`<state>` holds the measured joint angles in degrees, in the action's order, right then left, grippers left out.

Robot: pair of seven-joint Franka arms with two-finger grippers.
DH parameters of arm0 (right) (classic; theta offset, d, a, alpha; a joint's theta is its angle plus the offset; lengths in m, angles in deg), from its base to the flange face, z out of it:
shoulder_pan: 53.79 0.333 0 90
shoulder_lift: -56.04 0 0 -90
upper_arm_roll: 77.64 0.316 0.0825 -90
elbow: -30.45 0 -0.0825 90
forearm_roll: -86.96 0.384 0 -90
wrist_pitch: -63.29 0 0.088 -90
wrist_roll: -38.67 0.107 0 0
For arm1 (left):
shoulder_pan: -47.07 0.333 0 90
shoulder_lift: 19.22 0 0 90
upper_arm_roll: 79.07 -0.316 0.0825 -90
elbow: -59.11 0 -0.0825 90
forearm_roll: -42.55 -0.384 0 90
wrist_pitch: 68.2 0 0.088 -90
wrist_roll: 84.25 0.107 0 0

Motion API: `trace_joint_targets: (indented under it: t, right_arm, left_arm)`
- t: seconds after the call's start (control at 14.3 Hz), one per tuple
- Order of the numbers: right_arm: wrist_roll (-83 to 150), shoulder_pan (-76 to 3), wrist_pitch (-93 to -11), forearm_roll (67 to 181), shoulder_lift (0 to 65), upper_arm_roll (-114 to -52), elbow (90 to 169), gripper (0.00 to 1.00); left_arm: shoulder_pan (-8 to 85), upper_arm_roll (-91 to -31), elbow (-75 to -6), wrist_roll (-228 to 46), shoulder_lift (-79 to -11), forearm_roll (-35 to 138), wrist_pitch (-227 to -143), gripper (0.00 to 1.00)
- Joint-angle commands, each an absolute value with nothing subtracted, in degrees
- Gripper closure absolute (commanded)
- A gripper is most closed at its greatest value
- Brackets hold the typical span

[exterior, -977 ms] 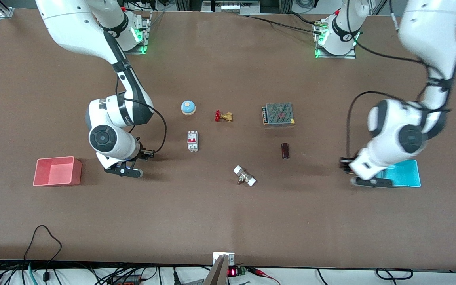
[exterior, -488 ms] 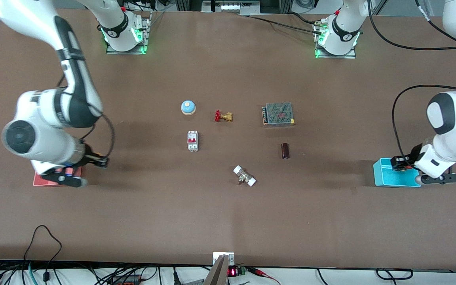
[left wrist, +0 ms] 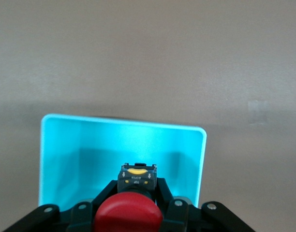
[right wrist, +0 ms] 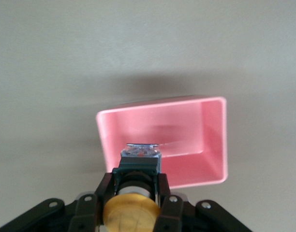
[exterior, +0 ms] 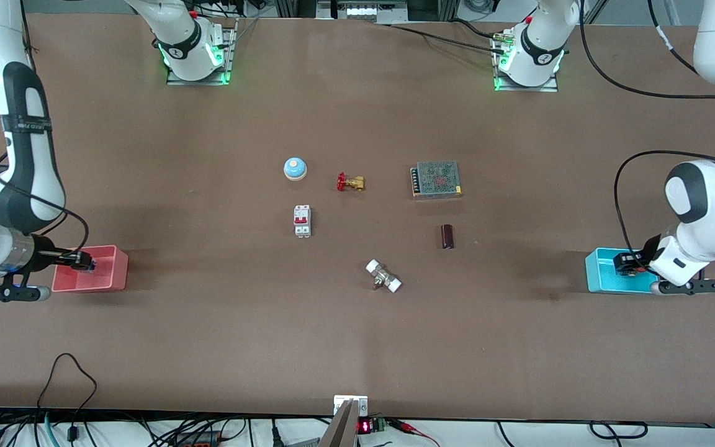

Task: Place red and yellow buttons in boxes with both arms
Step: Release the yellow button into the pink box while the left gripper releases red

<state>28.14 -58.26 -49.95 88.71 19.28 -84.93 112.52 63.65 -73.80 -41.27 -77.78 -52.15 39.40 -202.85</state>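
Observation:
My left gripper [exterior: 627, 263] is shut on the red button [left wrist: 127, 212] and holds it over the cyan box [exterior: 599, 273], which shows in the left wrist view [left wrist: 61, 145]. My right gripper [exterior: 81, 261] is shut on the yellow button [right wrist: 131, 209] and holds it over the pink-red box [exterior: 106, 273], whose inside shows in the right wrist view [right wrist: 186, 135]. In the front view both buttons are mostly hidden by the gripper fingers.
In the middle of the table lie a blue dome bell [exterior: 295, 167], a red-handled brass valve [exterior: 350, 182], a white circuit breaker [exterior: 302, 221], a grey power supply [exterior: 436, 179], a dark cylinder [exterior: 447, 236] and a white-ended fitting [exterior: 383, 276].
The right arm swung out toward its end of the table and its gripper now hangs over the pink-red box. The left gripper moved sideways and is now over the cyan box.

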Motion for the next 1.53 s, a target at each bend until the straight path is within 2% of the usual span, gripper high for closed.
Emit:
trace_joint_targets:
  t: [0.0, 0.21, 0.56, 0.63, 0.7, 0.77, 0.84, 1.12, 1.4, 1.47]
  right_arm:
    - [24.70, -59.50, -49.38, 88.72, 15.71, -83.97, 107.97, 0.66]
    - [24.61, -59.50, -49.56, 88.63, 14.56, -83.97, 107.79, 0.66]
    - [23.82, -60.55, -49.74, 88.80, 12.19, -83.97, 107.79, 0.66]
    - [23.82, -60.55, -49.74, 88.80, 11.92, -83.97, 107.79, 0.66]
    - [23.82, -60.64, -49.82, 88.80, 11.40, -83.97, 107.79, 0.66]
    - [23.91, -60.90, -49.83, 88.80, 11.05, -83.97, 107.79, 0.66]
    - [23.91, -60.90, -49.91, 88.80, 10.52, -83.97, 107.79, 0.66]
    - [23.73, -60.90, -52.02, 88.80, 9.64, -83.97, 107.79, 0.64]
    - [23.82, -60.99, -52.81, 89.07, 9.02, -83.97, 107.79, 0.54]
    - [24.25, -60.99, -52.81, 89.15, 9.02, -83.97, 107.79, 0.33]
  left_arm:
    - [64.38, -73.45, -39.33, -75.20, -54.81, 38.77, -205.03, 0.99]
    - [64.91, -73.53, -39.24, -74.76, -56.57, 38.77, -207.94, 0.99]
    - [65.70, -73.45, -38.71, -72.13, -57.80, 38.86, -207.94, 0.97]
    - [65.96, -73.53, -38.71, -71.78, -57.81, 38.86, -208.03, 0.90]
    - [66.05, -73.53, -38.71, -71.60, -57.81, 38.86, -208.03, 0.74]
    - [65.96, -73.45, -38.71, -71.07, -57.81, 38.77, -207.94, 0.37]
    - [65.96, -73.53, -38.71, -70.55, -57.81, 39.12, -207.94, 0.26]
    - [65.96, -73.45, -38.71, -70.54, -57.72, 39.30, -207.94, 0.26]
    - [65.96, -73.10, -36.08, -71.07, -56.76, 39.47, -204.18, 0.26]
    - [66.05, -73.01, -33.99, -70.98, -56.58, 39.47, -201.20, 0.25]
